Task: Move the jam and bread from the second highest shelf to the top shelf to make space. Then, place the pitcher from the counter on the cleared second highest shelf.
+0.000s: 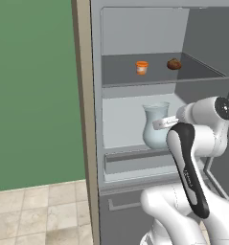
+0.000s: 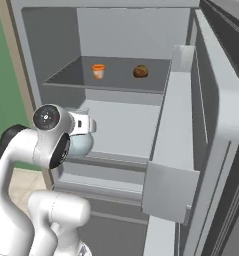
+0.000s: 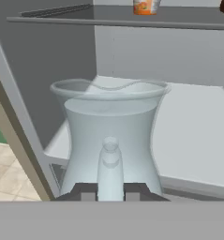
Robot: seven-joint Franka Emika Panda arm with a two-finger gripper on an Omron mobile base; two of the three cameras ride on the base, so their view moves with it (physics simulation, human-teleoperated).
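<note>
The gripper (image 3: 110, 192) is pinched tight on the handle of the pitcher (image 3: 111, 136), its two dark tips bracketing the pale blue glass straight ahead of the hand. The pitcher stands upright, long axis vertical, over the front left part of the second highest shelf (image 1: 123, 119); whether its base already touches that shelf I cannot tell. Above the pitcher, on the top shelf (image 1: 120, 72), sit the jam (image 1: 142, 67) and, just to the jam's right, the bread (image 1: 174, 64). Judging from this, what remains is carrying the pitcher further in over the shelf, setting it down, letting go and drawing back away from the pitcher.
</note>
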